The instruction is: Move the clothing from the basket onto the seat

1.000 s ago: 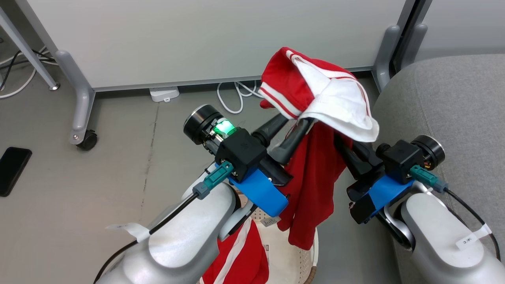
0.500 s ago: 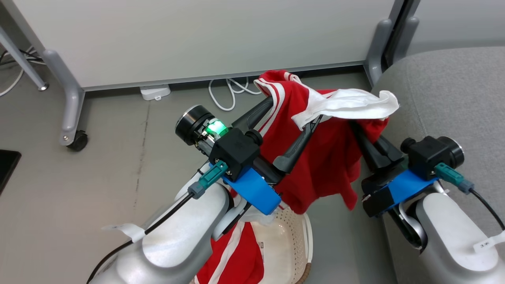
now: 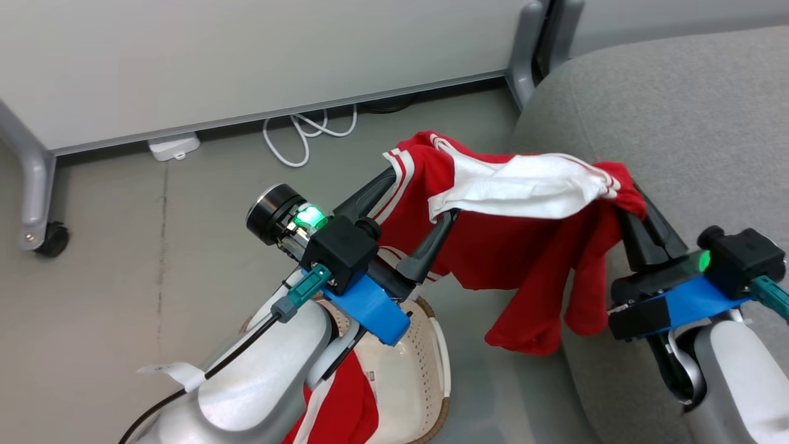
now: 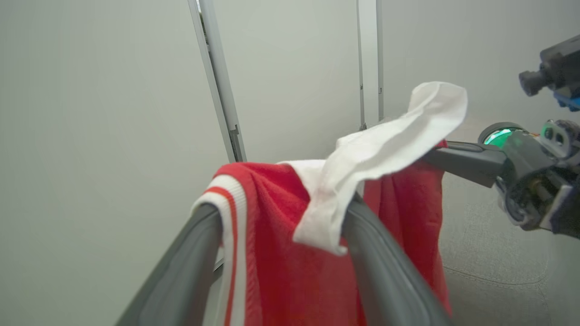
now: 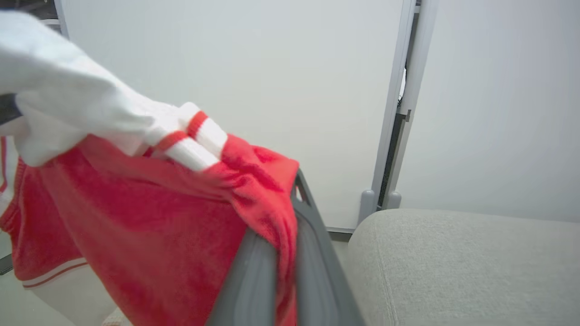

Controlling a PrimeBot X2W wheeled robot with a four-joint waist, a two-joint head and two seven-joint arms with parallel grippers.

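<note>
Grey floor (image 3: 123,259), pale partition (image 3: 216,55), white cable (image 3: 296,139) at its foot. Red clothing (image 3: 511,259) draped over the left gripper (image 3: 424,194), jaws parted — the right gripper (image 3: 625,206), jaws closed, pinched it at the edge of the seat (image 3: 678,123).

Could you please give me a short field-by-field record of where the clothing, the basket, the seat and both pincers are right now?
lifted garment: red with a white panel, hung in the air between the two pincers
left pincer: open, fingers spread, garment draped over them
right pincer: shut on the lifted garment's other end, by the seat's edge
second garment: red with a white stripe, in the basket
basket: on the floor under the left arm
seat: grey, no clothing laid on its visible top
</note>
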